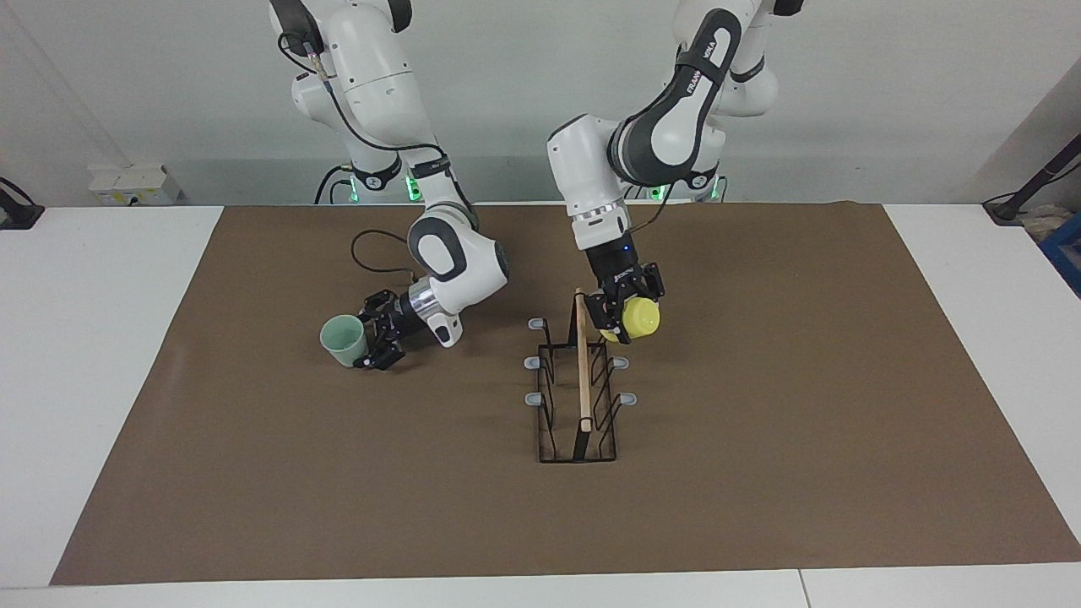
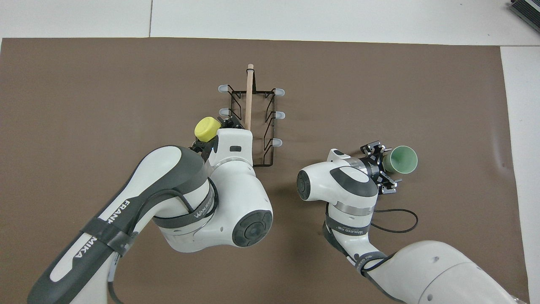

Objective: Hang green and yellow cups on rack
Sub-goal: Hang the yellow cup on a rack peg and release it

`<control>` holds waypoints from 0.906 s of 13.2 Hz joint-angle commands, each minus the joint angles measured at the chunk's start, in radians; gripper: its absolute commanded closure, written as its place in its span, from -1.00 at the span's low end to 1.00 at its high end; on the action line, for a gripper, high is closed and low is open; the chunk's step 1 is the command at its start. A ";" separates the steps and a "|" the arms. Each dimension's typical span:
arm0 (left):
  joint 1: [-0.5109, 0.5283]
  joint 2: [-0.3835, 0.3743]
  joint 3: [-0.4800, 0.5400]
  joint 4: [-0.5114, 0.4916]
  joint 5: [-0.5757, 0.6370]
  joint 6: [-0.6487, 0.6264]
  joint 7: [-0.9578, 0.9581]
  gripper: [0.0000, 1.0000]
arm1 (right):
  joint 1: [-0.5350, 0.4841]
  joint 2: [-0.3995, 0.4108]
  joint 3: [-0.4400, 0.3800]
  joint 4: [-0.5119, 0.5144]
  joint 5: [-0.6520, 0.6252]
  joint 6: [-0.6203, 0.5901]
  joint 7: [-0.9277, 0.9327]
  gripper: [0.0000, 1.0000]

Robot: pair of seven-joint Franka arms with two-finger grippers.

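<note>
Brown mat [image 1: 760, 473] covers your surface; both arms carry "FRANKA" lettering, with "WANJEED" bands on the wrists. You see the rack [image 1: 579, 397] standing mid-mat, wooden bar along its top. Your left gripper [image 1: 623, 314] is clamped on the yellow cup [image 1: 641, 319], tipped sideways right beside the rack prongs nearest the robots. Your right gripper [image 1: 372, 336] sits low with its fingers spread apart, right against the upright green cup [image 1: 343, 339], toward the right arm's end.
</note>
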 commanded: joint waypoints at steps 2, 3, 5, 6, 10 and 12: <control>0.015 -0.007 -0.035 0.023 0.001 -0.023 -0.017 -1.00 | -0.042 -0.028 0.010 -0.029 -0.029 0.012 -0.009 -1.00; 0.016 -0.008 -0.035 0.037 -0.032 -0.023 -0.011 -1.00 | -0.044 -0.028 0.010 -0.029 -0.029 0.012 0.003 -1.00; 0.020 -0.022 -0.033 0.046 -0.069 -0.026 0.029 -1.00 | -0.055 -0.028 0.010 -0.029 -0.029 0.015 0.023 -1.00; 0.033 -0.025 -0.032 0.052 -0.098 -0.024 0.083 -1.00 | -0.053 -0.028 0.010 -0.029 -0.029 0.010 0.026 -1.00; 0.043 -0.019 0.048 0.109 -0.350 -0.023 0.524 -1.00 | -0.055 -0.029 0.010 -0.035 -0.028 0.002 0.034 -0.35; 0.044 -0.025 0.114 0.106 -0.445 -0.026 0.768 -1.00 | -0.055 -0.029 0.010 -0.036 -0.028 -0.002 0.034 1.00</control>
